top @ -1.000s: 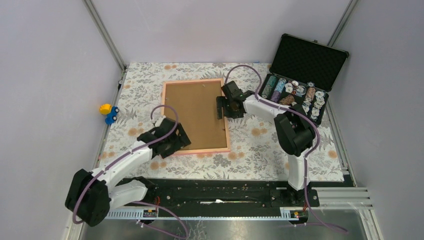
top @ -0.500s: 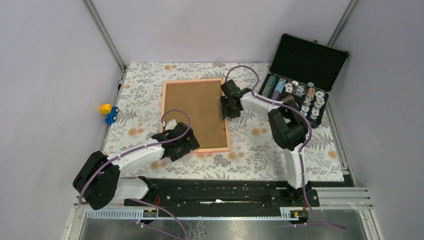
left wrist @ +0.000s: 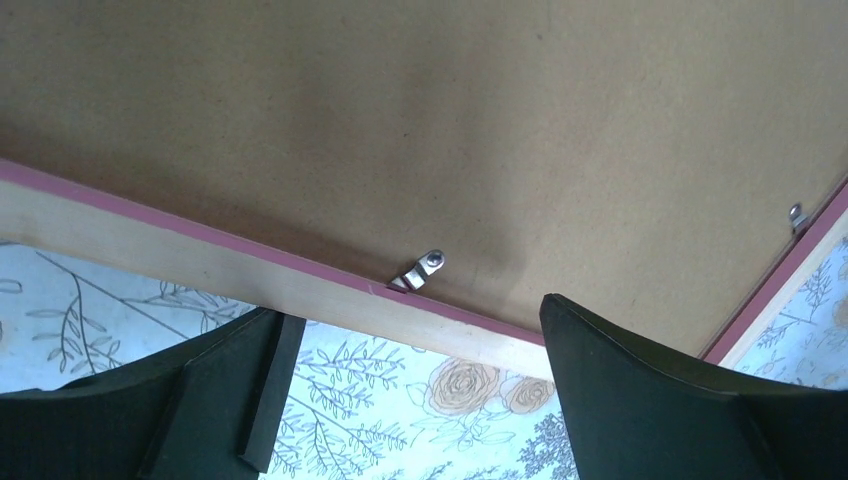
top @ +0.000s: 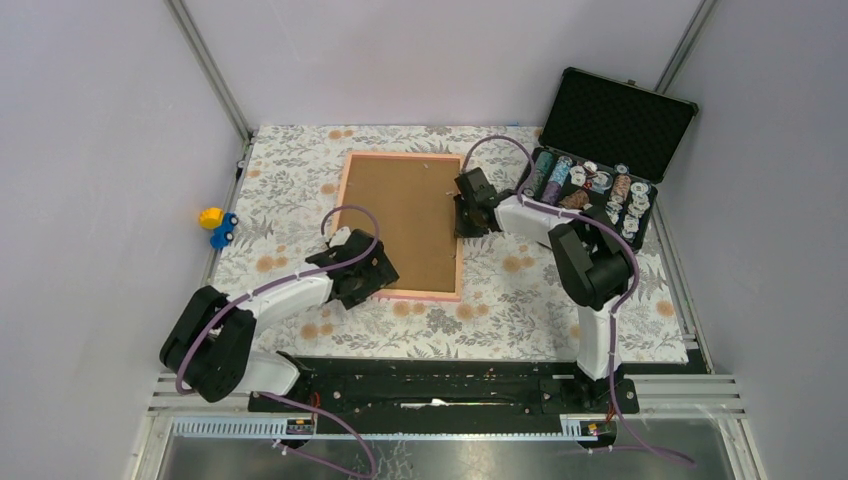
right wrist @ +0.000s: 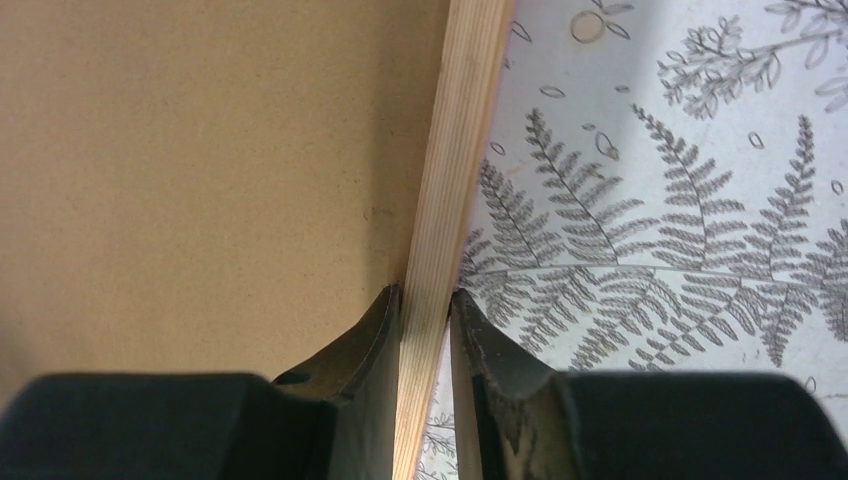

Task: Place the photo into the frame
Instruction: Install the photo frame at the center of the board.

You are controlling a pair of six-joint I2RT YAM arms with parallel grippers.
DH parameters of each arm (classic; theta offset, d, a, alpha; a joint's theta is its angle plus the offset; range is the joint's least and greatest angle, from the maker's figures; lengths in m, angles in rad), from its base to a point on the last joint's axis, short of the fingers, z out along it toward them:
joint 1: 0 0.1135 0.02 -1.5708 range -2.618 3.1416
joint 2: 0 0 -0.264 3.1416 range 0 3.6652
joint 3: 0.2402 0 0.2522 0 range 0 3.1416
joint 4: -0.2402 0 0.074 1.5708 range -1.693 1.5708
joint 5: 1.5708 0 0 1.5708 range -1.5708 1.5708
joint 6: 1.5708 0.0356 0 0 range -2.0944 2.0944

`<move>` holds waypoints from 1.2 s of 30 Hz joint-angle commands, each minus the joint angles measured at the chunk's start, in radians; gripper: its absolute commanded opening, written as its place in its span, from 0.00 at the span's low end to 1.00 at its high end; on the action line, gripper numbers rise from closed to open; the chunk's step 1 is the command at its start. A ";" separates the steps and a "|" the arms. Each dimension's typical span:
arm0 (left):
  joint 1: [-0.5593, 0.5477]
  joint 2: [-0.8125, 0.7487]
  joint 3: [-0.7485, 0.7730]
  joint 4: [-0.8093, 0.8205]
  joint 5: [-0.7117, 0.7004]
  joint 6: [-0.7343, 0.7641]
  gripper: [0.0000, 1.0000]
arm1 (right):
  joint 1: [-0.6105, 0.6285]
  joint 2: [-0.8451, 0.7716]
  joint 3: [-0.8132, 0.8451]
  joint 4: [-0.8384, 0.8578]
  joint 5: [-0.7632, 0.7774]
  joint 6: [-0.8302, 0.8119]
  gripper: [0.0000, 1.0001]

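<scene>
Quick rundown, with everything placed relative to the frame (top: 400,155). It's lying back-side up on the floral tablecloth (top: 520,300), and the brown backing board (top: 400,215) fills the whole inside of it.

The right gripper (right wrist: 425,295) is at the frame's right rail, toward the far half of that side. It's clamped onto the frame: one finger is on the board side of the pale wooden rail and the other is on the cloth side, both pressed against the wood (the right wrist view shows this really clearly).

The left gripper (top: 365,272) is over the frame's near left corner with its jaws spread wide and nothing held between them. In its wrist view we see one rail running across just beyond the fingertips. A small metal turn clip (left wrist: 420,270) sits where that rail meets the board, and a second clip (left wrist: 797,215) is by the adjoining rail. We can't tell whether those fingers touch the wood or sit just above it.

Off the frame's far right corner there's an open black case (top: 620,120), clear of the frame. Well off the frame's left side, at the edge of the cloth, sits a little yellow-and-blue toy (top: 216,227).
</scene>
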 commanded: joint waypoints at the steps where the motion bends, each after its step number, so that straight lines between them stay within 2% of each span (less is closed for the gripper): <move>1: 0.042 0.054 -0.009 0.102 -0.033 0.058 0.96 | 0.013 -0.055 -0.136 -0.065 -0.112 0.003 0.13; 9: 0.055 0.017 -0.030 0.109 -0.088 0.051 0.92 | 0.025 -0.155 -0.325 0.045 -0.237 0.073 0.13; 19: 0.063 -0.118 -0.144 0.173 -0.118 0.025 0.88 | 0.093 -0.217 -0.378 0.055 -0.267 0.138 0.14; 21: 0.071 -0.131 -0.155 0.176 -0.120 0.024 0.87 | 0.094 -0.250 -0.382 0.041 -0.259 0.153 0.22; 25: 0.083 -0.147 -0.177 0.197 -0.107 0.024 0.87 | 0.094 -0.317 -0.344 -0.053 -0.090 0.149 0.69; 28: 0.087 -0.165 -0.197 0.212 -0.104 0.020 0.87 | 0.078 -0.322 -0.265 -0.098 0.043 0.126 0.86; 32: 0.090 -0.201 -0.232 0.230 -0.110 0.001 0.87 | 0.010 -0.242 -0.127 -0.156 0.115 0.145 0.89; 36: 0.097 -0.220 -0.254 0.245 -0.108 -0.007 0.86 | -0.059 -0.140 0.002 -0.172 0.096 0.189 0.86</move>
